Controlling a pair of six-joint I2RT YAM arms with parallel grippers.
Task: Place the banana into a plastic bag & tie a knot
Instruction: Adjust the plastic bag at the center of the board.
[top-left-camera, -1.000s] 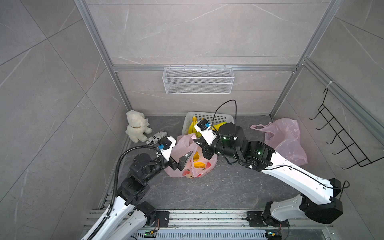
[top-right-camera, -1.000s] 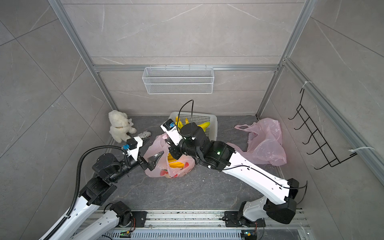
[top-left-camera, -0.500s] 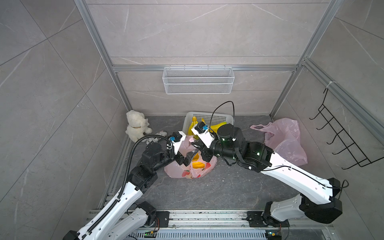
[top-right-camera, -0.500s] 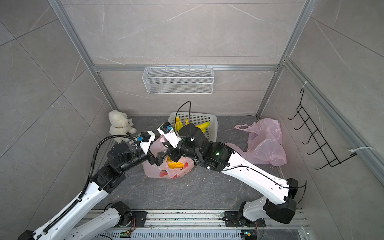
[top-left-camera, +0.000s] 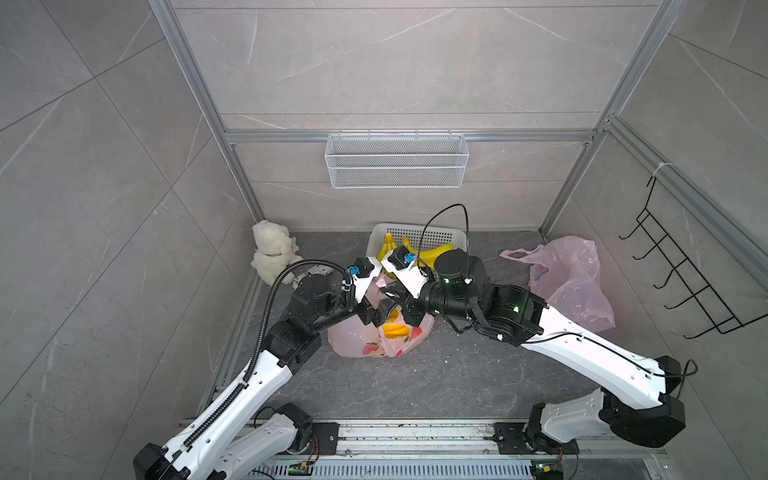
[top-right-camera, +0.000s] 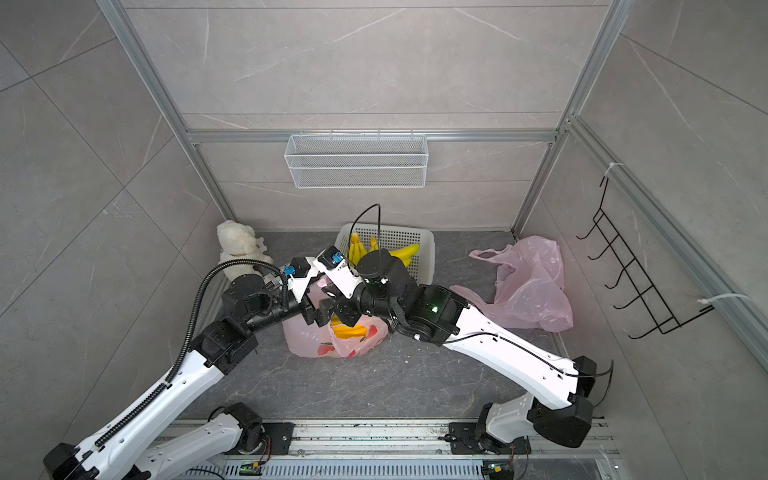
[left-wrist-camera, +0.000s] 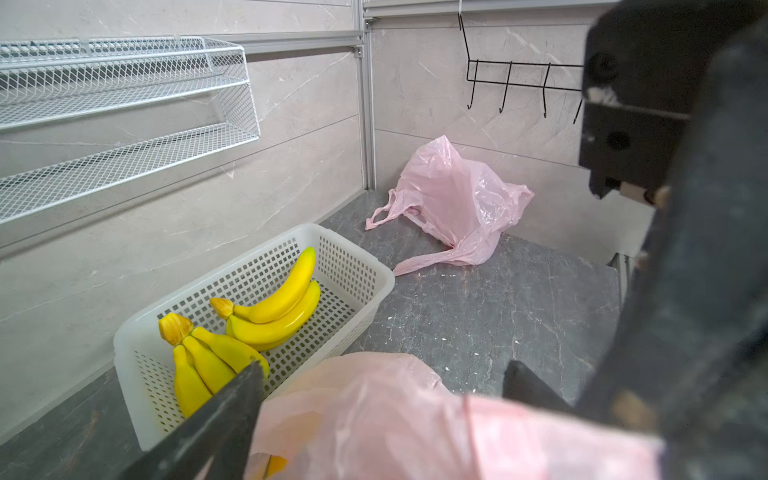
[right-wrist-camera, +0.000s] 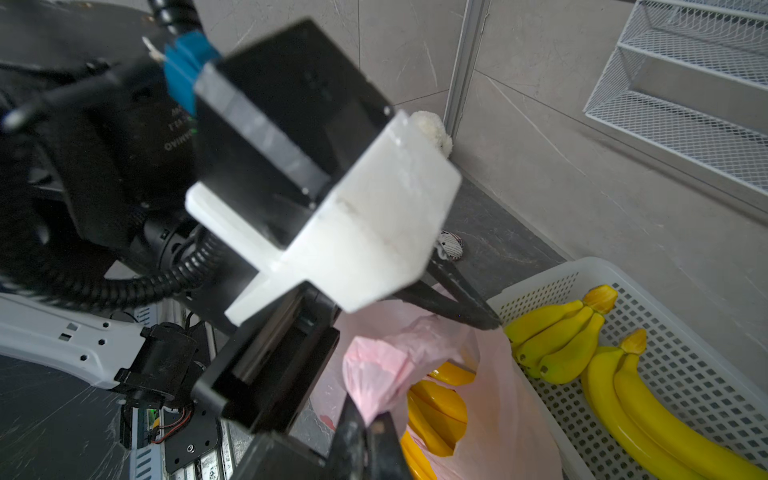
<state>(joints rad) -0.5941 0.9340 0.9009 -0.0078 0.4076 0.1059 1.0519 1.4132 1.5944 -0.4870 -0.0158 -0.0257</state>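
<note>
The left gripper has swung in, jaws spread astride the bag top pinched by the clenched right gripper; with the banana bagged just below both, knotting can likely begin.

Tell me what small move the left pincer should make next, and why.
Probably close the left pincer on the pink bag between its open fingers. The right pincer is shut on the bag's bunched top and bananas sit inside, so a knot needs a second hold.
</note>
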